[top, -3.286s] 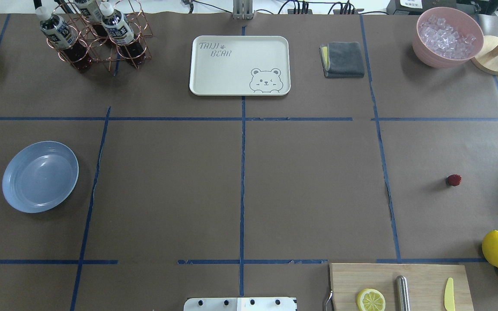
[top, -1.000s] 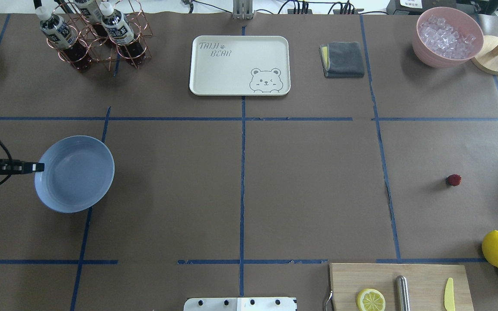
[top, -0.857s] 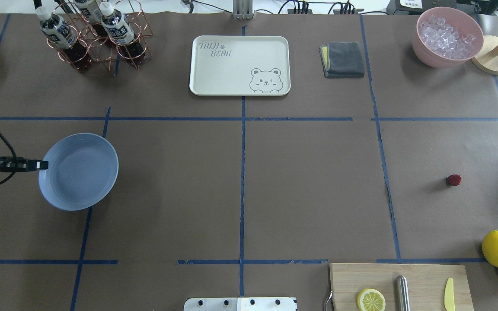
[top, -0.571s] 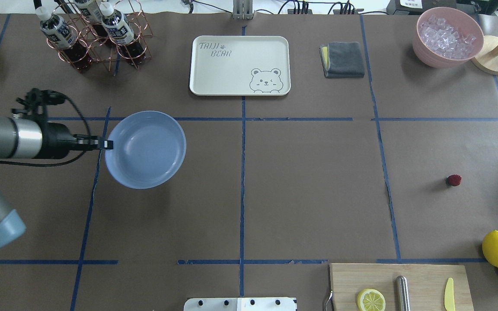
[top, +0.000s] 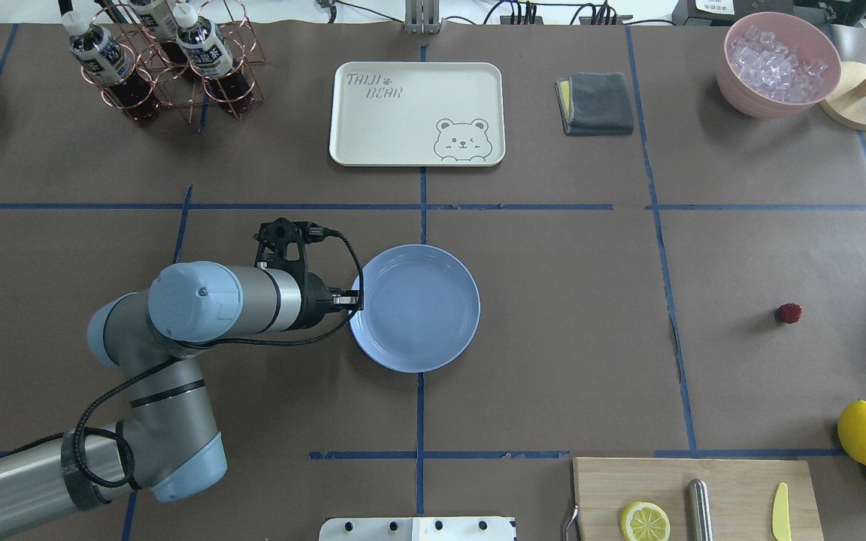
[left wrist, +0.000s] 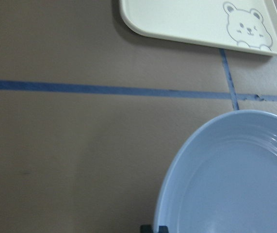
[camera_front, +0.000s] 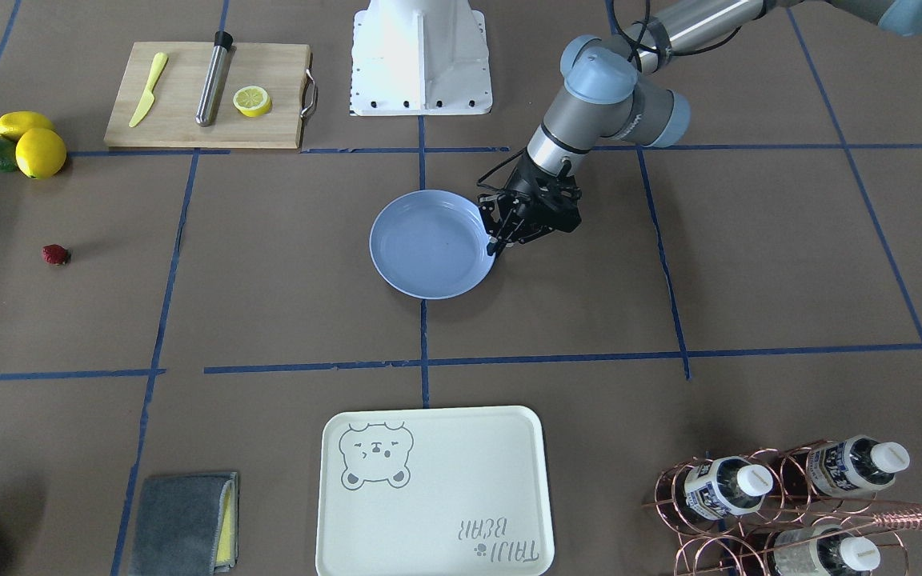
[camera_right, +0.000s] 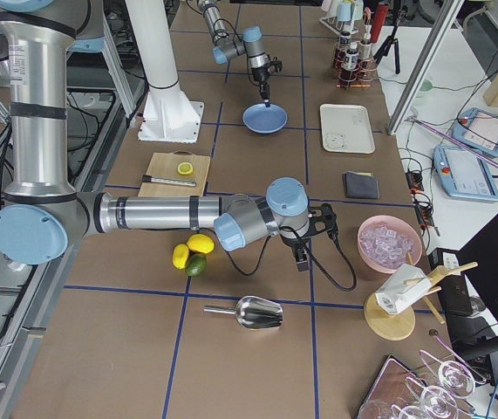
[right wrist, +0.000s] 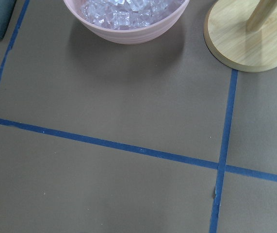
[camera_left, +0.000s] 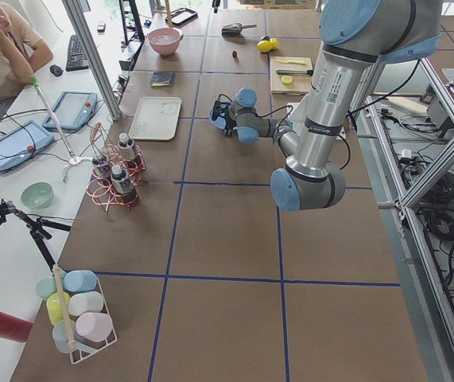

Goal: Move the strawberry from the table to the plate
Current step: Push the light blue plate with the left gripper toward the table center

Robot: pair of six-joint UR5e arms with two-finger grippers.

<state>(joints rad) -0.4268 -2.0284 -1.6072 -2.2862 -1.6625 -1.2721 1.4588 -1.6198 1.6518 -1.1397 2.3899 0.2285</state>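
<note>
- The left gripper was clamped on the rim of the plate at mid-table.
- The strawberry lay well apart.
- The right gripper: opening could not be told.

Taped brown table; strawberry, tray
</note>
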